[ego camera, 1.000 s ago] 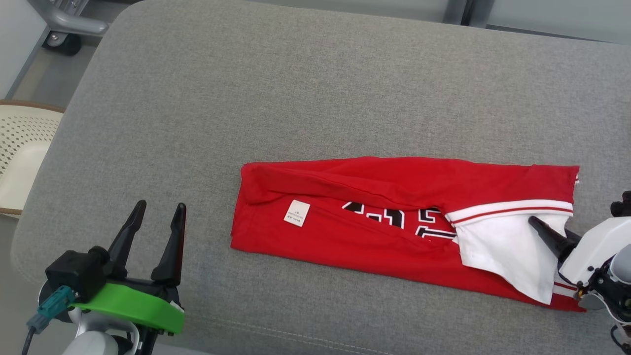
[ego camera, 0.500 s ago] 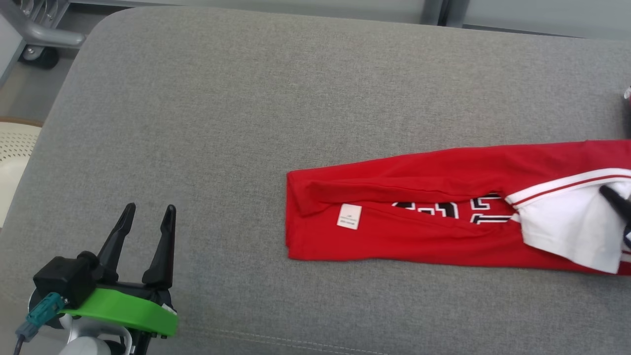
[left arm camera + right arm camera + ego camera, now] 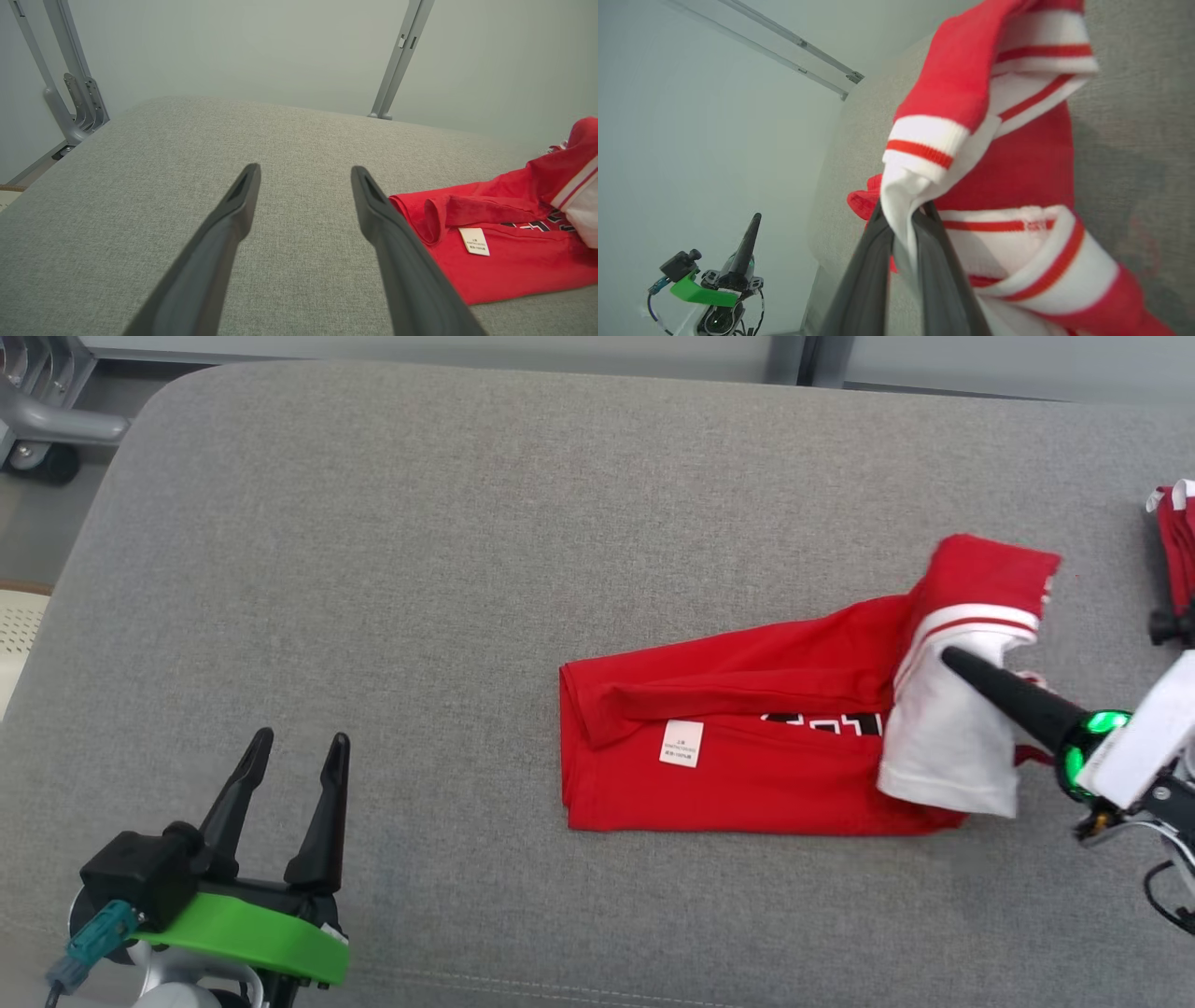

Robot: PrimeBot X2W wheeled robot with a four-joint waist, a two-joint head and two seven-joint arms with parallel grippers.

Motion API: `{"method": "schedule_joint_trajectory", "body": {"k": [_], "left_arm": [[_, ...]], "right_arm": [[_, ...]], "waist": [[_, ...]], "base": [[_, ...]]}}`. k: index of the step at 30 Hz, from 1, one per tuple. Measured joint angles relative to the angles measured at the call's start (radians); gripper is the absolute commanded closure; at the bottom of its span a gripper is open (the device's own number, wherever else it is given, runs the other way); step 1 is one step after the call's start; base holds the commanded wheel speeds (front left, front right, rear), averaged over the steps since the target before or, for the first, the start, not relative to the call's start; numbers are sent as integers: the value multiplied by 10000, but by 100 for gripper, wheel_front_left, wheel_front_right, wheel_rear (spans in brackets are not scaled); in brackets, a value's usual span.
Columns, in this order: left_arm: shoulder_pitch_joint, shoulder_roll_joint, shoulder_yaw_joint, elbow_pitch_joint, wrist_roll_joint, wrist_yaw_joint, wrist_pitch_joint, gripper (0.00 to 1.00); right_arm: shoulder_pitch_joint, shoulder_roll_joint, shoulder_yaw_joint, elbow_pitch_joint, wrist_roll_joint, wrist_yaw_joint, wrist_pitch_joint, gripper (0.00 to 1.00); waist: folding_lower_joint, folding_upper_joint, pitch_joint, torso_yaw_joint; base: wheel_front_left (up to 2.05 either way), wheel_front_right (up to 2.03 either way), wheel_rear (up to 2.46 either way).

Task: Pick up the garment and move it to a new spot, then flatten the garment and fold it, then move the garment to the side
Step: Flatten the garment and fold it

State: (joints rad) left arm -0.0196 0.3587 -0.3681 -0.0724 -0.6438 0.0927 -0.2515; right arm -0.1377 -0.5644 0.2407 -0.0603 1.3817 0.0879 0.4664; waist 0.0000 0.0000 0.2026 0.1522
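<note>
One limp, light red-and-white knit garment (image 3: 747, 784), sure to sag and slide
Right hand (image 3: 952, 661) clamps its white sleeve (image 3: 943, 756), frame right; left hand (image 3: 302, 739) gapes empty, lower left

You've got a grey fabric bench (image 3: 420, 541), rounded corners, stitched seam (image 3: 560, 981) along the near edge; red garment (image 3: 747, 793) lies on its right half, folded into a long strip, white label (image 3: 681, 744) facing up; its right end is raised off the fabric; another red-and-white cloth (image 3: 1178, 537) sits at the far right edge.
</note>
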Motion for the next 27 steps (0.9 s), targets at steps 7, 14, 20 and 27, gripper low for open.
{"method": "schedule_joint_trajectory", "body": {"k": [7, 14, 20, 27], "left_arm": [[-151, -190, -502, 4, 98, -238, 15, 0], [-485, -303, -667, 79, 238, -407, 42, 0], [-626, -476, -800, 295, 238, -458, 40, 0], [-650, -495, -640, 458, 238, -456, 40, 0]], "right_arm": [[-595, 771, 1030, -874, -391, -196, 221, 100], [-977, 1797, 1983, -740, -1448, -849, 48, 100], [-1291, 2309, 2637, -155, -2161, -1262, -36, 100], [-1944, 2899, 3099, 504, -2606, -1446, -153, 53]], "waist": [[0, 0, 68, 207], [0, 0, 233, 689], [1, 0, 399, 1136], [0, 0, 511, 1380]], "base": [[0, 0, 0], [0, 0, 0], [0, 0, 0], [0, 0, 0]]}}
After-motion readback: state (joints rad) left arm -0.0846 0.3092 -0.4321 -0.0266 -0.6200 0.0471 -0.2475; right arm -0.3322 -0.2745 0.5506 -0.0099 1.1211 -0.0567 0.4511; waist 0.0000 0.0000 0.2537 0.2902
